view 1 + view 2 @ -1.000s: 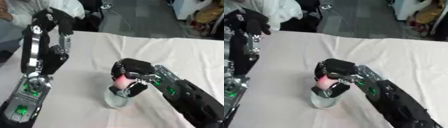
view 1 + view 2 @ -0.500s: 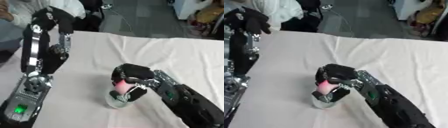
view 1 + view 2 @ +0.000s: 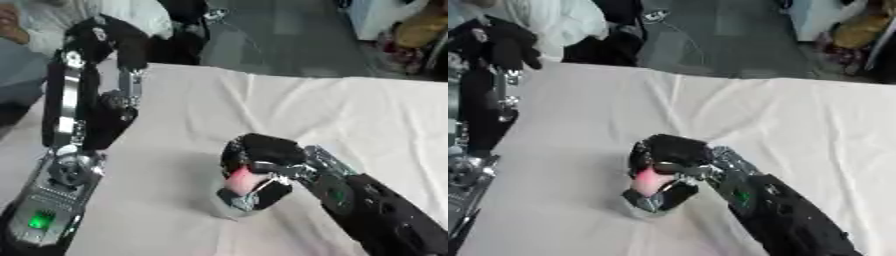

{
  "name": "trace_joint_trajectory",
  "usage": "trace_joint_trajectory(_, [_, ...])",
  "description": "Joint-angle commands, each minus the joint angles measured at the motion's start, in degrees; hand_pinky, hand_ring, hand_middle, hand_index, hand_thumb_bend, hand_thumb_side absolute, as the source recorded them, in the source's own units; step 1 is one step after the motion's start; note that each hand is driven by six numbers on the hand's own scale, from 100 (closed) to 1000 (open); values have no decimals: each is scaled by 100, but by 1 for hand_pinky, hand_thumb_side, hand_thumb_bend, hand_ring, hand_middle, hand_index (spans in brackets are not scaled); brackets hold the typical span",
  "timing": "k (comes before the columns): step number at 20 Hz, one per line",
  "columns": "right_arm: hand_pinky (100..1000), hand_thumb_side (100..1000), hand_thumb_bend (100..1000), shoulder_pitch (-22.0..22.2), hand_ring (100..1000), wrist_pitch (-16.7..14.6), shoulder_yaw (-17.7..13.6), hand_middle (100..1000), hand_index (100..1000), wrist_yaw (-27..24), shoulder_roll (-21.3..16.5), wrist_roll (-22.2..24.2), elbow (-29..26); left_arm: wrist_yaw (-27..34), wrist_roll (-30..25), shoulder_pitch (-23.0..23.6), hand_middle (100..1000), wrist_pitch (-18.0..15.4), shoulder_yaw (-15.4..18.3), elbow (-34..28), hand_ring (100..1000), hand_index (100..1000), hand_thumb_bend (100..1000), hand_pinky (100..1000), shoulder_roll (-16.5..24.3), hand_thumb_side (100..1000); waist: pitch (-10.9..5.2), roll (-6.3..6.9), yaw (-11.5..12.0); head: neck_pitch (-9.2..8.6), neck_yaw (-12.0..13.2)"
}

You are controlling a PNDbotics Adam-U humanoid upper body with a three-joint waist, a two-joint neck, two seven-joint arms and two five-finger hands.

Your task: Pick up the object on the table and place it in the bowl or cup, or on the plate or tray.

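Right hand [image 3: 262, 167], black, reaching in from the near right, its fingers curled around a pink object [image 3: 239, 181]. The hand and object sit directly over a small clear cup [image 3: 229, 207] standing on the white cloth-covered surface [image 3: 350, 120]; the lower end of the pink object lies at or within the cup's mouth, though whether it touches the cup's bottom cannot be told. The cup stands near the middle of the surface, toward its near edge. Left arm raised at the left side, forearm upright, with the left hand [image 3: 502, 42] held high near the far left edge of the surface, well apart from the cup; its dark fingers hang bent downward and hold nothing. Beyond the far edge of the surface, a grey floor [image 3: 289, 40] and pale cloth [image 3: 553, 17] at the far left.
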Motion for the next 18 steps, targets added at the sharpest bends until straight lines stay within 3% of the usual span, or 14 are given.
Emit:
trace_joint_trajectory(1, [100,502,100,-62,100,-58,-29,100,254,31,28,-2,-4,15,-9,-87,559,-24,9,-88,388,622,100,536,68,661,-62,30,18,-103,44])
trace_joint_trajectory(15, [100,506,100,-46,100,-133,-144,100,278,435,41,-332,86,15,-15,-87,559,-28,6,-88,388,623,100,535,69,660,-57,33,13,-96,15])
trace_joint_trajectory(18, [100,389,100,-52,100,-102,-172,100,327,616,42,-554,83,15,-17,-85,559,-28,6,-88,388,623,100,535,71,660,-57,35,8,-94,10])
